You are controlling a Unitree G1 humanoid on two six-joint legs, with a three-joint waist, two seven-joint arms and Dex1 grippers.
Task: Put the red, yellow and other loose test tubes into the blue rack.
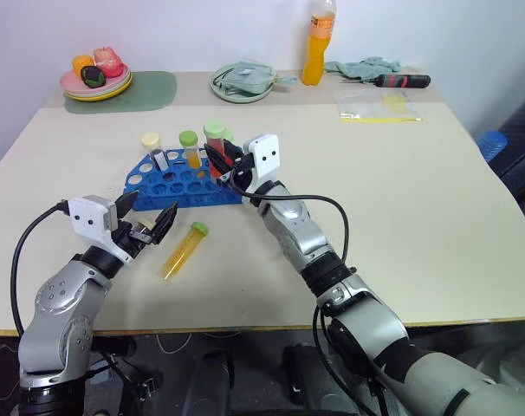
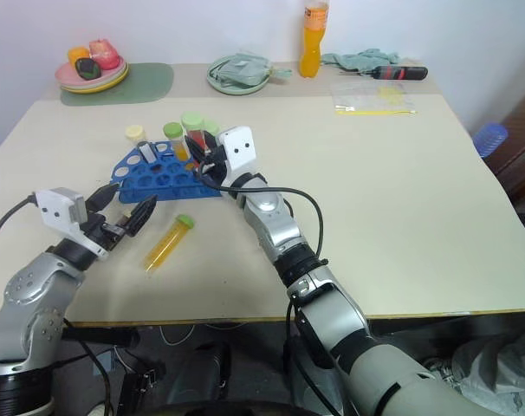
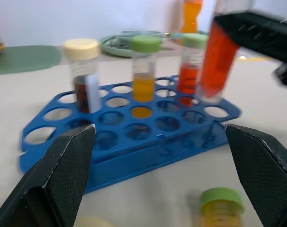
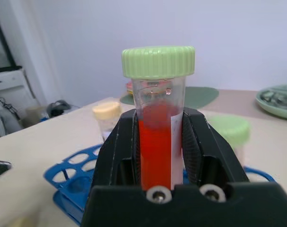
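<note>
Bright blue rack, green-capped red tube, green-capped yellow tube, black fingers

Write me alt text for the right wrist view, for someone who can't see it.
The right gripper is shut on an upright red tube with a green cap. Behind it, part of the blue rack stands on a beige table, with a cream-capped tube and a green-capped tube in the background.
</note>
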